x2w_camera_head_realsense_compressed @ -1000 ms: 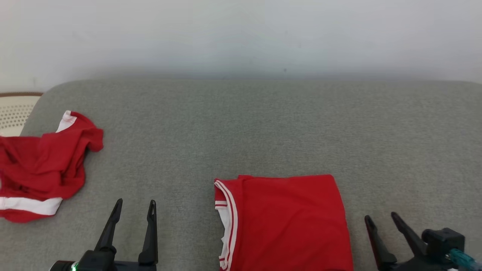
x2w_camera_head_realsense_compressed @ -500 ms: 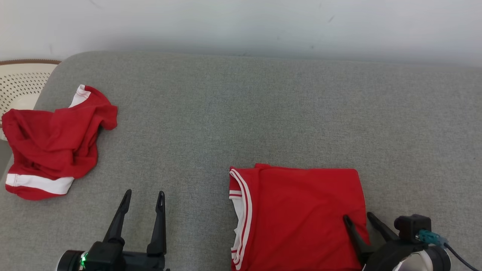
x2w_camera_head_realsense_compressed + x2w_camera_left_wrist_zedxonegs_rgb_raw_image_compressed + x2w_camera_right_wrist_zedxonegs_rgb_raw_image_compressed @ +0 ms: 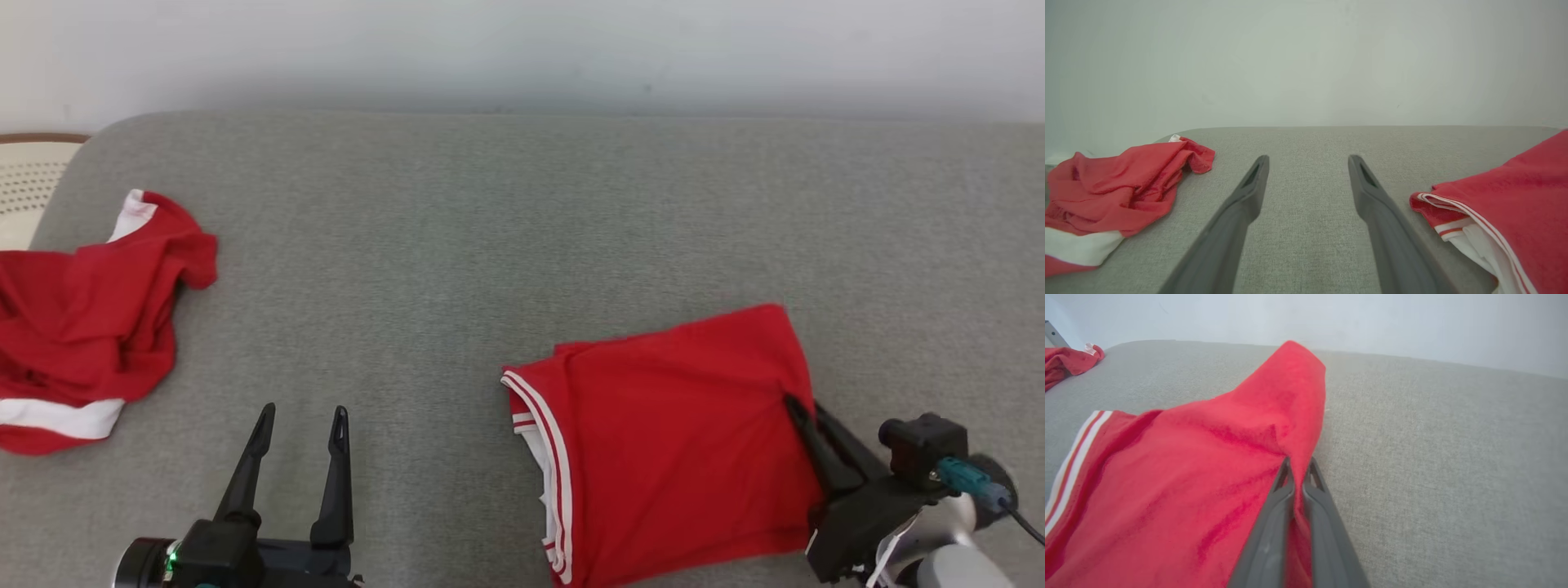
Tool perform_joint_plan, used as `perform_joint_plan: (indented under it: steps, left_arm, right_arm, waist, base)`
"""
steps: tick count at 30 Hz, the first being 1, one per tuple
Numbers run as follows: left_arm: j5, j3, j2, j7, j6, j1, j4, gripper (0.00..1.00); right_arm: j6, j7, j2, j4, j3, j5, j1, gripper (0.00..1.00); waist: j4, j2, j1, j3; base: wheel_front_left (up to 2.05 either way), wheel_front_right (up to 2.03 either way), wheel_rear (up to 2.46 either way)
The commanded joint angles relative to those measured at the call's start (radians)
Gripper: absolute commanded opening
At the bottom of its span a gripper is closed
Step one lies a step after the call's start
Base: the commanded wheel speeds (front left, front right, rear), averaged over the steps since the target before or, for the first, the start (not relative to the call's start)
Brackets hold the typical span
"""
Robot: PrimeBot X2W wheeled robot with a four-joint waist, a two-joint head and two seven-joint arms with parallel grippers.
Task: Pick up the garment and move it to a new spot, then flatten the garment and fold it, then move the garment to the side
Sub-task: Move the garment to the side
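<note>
- Right tool [image 3: 804,407] is clamped tight on the raised edge of the folded shirt [image 3: 678,441].
- Left tool [image 3: 302,412] gapes wide, empty; crumpled shirt [image 3: 90,327] lies to its left.

L gripper [image 3: 303,408]: two long dark fingers [image 3: 1241,204], tapering to points w/ slim slots near tips; black base, small green LED [image 3: 171,560]. R gripper [image 3: 804,404]: same fingers, boxy black housing, teal connector [image 3: 963,476] w/ black cable [image 3: 1024,527], silver-grey wrist [image 3: 951,567].
</note>
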Motion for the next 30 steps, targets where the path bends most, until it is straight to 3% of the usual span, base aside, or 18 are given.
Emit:
perform_joint_plan:
  steps: [1,7,14,24,30]
  left_arm:
    - [-0.012,0.006,0.006,-0.007,0.001,0.004,-0.004,1.0]
    - [0.008,0.007,0.016,-0.007,0.005,-0.022,-0.032,1.0]
    - [0.035,0.002,0.04,0.011,0.003,-0.068,-0.075,1.0]
    - [0.068,-0.027,0.05,0.04,-0.01,-0.153,-0.109,1.0]
    - [0.09,-0.05,0.053,0.058,-0.021,-0.209,-0.128,1.0]
  right_arm:
    - [-0.001,0.001,-0.019,-0.051,-0.013,-0.043,0.012,0.0]
    - [-0.001,0.041,-0.085,-0.256,-0.061,-0.163,0.056,0.0]
    - [-0.001,0.068,-0.118,-0.371,-0.111,-0.209,0.1,0.0]
    - [-0.001,0.008,-0.117,-0.323,-0.117,-0.183,0.015,0.0]
    - [-0.001,-0.073,-0.135,-0.171,-0.176,-0.131,-0.118,0.0]
  waist:
    - [-0.039,-0.0001,-0.0001,0.009]
    - [-0.156,-0.0001,-0.0001,0.048]
    - [-0.306,-0.0001,-0.0001,0.108]
    - [-0.397,-0.0001,-0.0001,0.189]
    - [-0.406,-0.0001,-0.0001,0.235]
  base:
    - [0.0,0.0,0.0]
    - [0.0,0.0,0.0]
    - [0.0,0.0,0.0]
    - [0.0,0.0,0.0]
    - [0.0,0.0,0.0]
